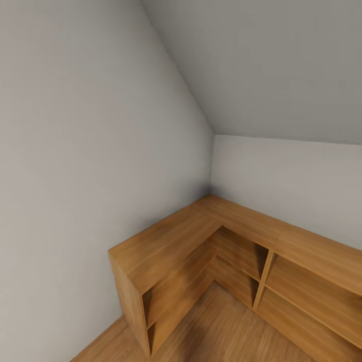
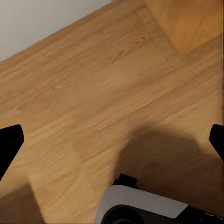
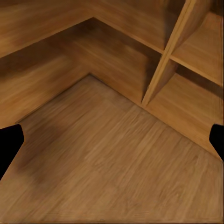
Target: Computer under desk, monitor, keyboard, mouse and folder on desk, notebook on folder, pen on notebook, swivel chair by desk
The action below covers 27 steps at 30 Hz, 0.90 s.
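The desk, the swivel chair and the other things of the task are out of view. My left gripper (image 2: pixel 112 144) hangs open over bare wooden floor (image 2: pixel 93 93), its black fingertips (image 2: pixel 9 144) far apart with nothing between them. My right gripper (image 3: pixel 112 144) is open too and holds nothing. It hangs over the floor (image 3: pixel 107 158) in front of the light wooden low cabinets (image 3: pixel 186 60).
Light wooden low cabinets (image 1: pixel 166 246) with open shelves form an L in a room corner, under grey walls (image 1: pixel 75 151) and a sloping ceiling. Wooden floor (image 1: pixel 221 327) lies in front of them. A white and black part of my base (image 2: pixel 140 205) shows in the left wrist view.
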Motion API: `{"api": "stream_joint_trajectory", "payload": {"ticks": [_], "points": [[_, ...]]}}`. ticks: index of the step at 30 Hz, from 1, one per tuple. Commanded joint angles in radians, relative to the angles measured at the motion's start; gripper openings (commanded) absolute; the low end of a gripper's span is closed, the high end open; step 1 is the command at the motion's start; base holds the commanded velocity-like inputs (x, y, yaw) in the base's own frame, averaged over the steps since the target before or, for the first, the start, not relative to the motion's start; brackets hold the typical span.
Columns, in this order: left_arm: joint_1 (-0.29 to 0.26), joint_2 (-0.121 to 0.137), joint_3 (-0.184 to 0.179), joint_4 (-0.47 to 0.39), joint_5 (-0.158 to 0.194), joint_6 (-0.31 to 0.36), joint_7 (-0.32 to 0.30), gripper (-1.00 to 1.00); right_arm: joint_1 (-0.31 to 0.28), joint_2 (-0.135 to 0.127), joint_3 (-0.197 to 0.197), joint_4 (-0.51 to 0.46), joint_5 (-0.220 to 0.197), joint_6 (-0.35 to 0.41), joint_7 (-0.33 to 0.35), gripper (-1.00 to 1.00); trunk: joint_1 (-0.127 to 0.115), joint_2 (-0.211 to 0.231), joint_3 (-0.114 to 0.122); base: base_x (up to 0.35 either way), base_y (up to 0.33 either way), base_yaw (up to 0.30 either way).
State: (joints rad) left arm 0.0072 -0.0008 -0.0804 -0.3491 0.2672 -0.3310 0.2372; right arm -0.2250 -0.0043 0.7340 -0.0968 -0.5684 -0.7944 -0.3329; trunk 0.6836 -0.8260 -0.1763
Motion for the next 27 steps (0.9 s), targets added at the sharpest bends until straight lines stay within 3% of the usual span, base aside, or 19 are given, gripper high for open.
{"api": "stream_joint_trajectory", "payload": {"ticks": [1,27], "points": [[0.0,0.001,-0.009,-0.002,0.009,-0.002,0.007,1.0,-0.001,0.0,0.008,-0.001,-0.001,0.001,-0.009,1.0,0.0,-0.001,-0.001,0.0,0.0,-0.291],[0.0,0.0,-0.01,-0.003,0.008,-0.003,0.007,1.0,-0.001,-0.018,0.005,-0.002,-0.002,0.007,-0.009,1.0,0.0,-0.001,-0.001,0.0,0.0,-0.258]]}}
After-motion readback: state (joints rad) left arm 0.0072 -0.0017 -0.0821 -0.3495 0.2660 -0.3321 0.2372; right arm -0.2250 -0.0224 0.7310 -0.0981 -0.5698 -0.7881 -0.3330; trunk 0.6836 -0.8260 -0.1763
